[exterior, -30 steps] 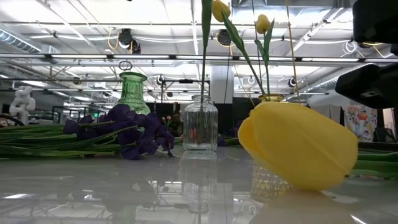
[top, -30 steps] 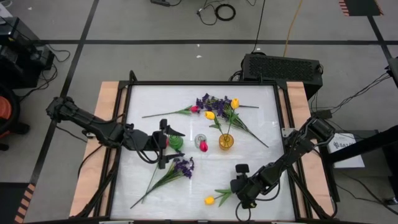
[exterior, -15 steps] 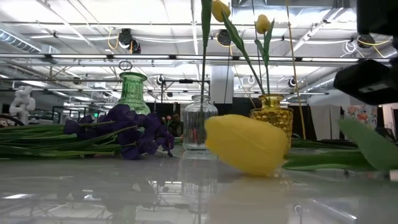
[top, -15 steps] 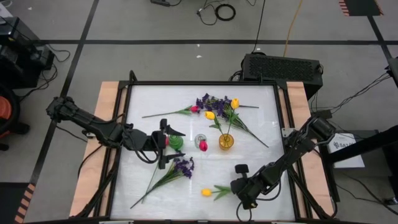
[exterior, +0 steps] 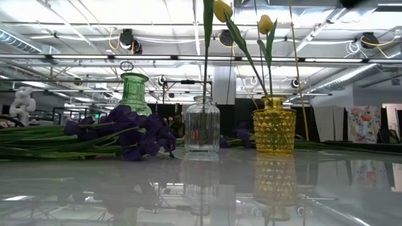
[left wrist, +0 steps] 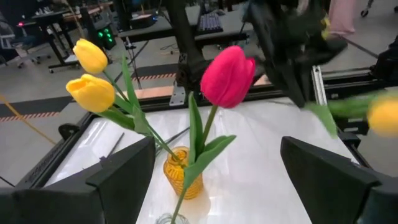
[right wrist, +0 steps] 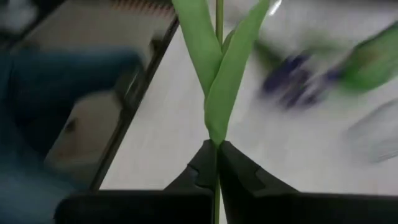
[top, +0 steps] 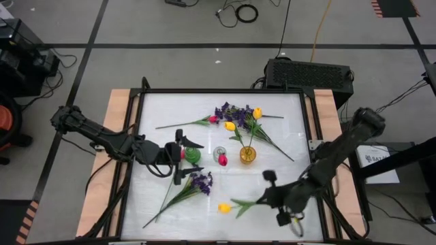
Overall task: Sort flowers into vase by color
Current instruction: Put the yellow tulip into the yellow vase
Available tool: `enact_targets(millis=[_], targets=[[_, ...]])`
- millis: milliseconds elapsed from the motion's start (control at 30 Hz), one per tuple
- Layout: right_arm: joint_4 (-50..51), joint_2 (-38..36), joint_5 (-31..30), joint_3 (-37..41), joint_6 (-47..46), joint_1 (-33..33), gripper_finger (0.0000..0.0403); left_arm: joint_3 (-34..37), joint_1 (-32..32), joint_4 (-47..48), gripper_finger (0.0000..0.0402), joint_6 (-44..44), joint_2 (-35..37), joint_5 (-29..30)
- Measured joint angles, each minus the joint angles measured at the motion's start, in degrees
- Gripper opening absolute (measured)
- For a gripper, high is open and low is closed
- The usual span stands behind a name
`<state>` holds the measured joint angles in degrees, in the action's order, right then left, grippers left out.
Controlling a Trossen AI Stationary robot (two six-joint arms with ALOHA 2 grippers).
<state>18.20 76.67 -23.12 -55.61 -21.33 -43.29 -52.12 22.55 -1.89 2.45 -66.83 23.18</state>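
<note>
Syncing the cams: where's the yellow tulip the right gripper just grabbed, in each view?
High: yellow tulip near the front edge, stem running to the right gripper.
Low: not in it.
Left wrist: blurred yellow head at the right edge.
Right wrist: only stem and leaves, pinched between shut fingers.
Shared landmark: yellow vase.

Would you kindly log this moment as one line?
right tool: shut on yellow tulip stem | left tool: open, beside green vase | yellow vase: two yellow tulips
</note>
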Motion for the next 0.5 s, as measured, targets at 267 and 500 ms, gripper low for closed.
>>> enact_targets(millis=[267, 500], targets=[[-1.9, -14.9, -18.7, 0.0, 10.6, -0.7, 0.0, 0.0, 0.0, -0.9, 0.0352, 0.0, 0.0, 0.9], [-16.8, -26.1, -23.5, 7.0, 21.8, 0.1, 0.0, 0.0, 0.0, -1.3, 0.0352, -0.4, 0.0, 1.2]])
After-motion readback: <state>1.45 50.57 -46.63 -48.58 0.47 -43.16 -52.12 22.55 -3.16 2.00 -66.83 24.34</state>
